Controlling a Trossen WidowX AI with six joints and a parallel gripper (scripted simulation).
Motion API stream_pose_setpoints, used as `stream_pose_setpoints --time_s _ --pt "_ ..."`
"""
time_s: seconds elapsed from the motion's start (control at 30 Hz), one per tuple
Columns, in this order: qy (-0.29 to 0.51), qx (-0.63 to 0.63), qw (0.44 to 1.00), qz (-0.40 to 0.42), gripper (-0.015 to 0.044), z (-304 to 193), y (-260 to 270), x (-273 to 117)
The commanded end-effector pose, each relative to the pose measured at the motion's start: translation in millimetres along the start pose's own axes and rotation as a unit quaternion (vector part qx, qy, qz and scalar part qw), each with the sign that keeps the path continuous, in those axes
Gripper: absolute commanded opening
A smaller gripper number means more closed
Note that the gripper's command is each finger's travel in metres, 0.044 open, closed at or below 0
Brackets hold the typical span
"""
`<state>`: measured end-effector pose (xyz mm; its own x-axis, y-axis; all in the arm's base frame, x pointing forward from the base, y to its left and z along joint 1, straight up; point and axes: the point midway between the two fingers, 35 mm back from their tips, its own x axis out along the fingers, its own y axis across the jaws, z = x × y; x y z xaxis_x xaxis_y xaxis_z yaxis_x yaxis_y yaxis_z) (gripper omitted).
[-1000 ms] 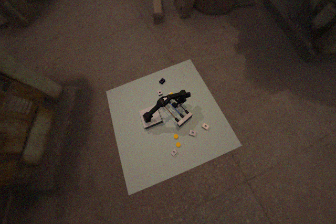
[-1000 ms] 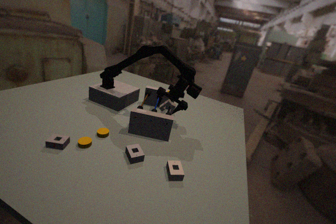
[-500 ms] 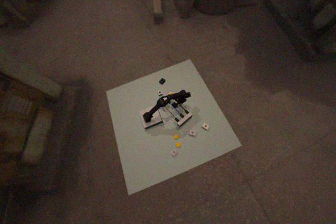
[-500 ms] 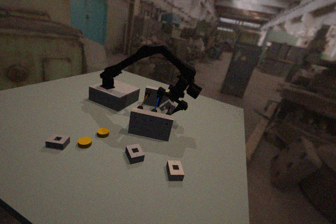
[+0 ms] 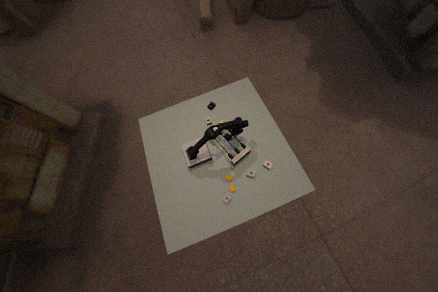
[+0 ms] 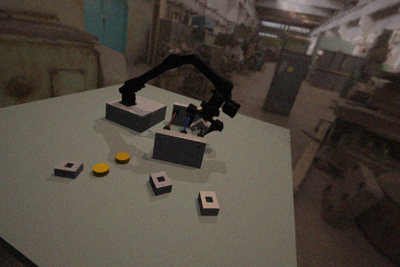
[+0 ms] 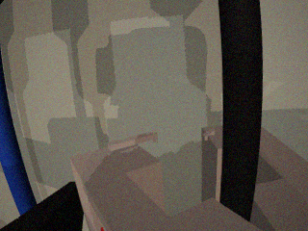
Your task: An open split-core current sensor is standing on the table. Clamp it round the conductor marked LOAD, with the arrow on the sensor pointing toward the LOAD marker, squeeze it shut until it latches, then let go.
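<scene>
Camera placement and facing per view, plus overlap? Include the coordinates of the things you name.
Top: high overhead, looking down at the table (image 5: 170, 210); whole arm (image 5: 212, 132) shows.
Exterior: beside the table, looking obliquely down across it; arm (image 6: 180, 59) and tool (image 6: 205, 117) show.
Wrist: on the arm by the tool, looking past a dark finger.
Top and exterior share two yellow discs (image 5: 228, 178) (image 6: 122, 157).
</scene>
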<state>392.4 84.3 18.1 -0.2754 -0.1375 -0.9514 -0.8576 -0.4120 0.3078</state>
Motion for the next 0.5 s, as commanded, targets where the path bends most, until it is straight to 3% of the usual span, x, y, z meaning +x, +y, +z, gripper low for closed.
stream_pose_setpoints --time_s 0.0,0.17,0.47 --pt "-0.001 0.000 1.000 0.001 0.0319 0.1 0.3 0.0" --pt "-0.001 0.000 1.000 0.001 0.0285 0.1 0.3 0.0" --pt "-0.001 0.000 1.000 0.001 0.0049 0.1 0.3 0.0"
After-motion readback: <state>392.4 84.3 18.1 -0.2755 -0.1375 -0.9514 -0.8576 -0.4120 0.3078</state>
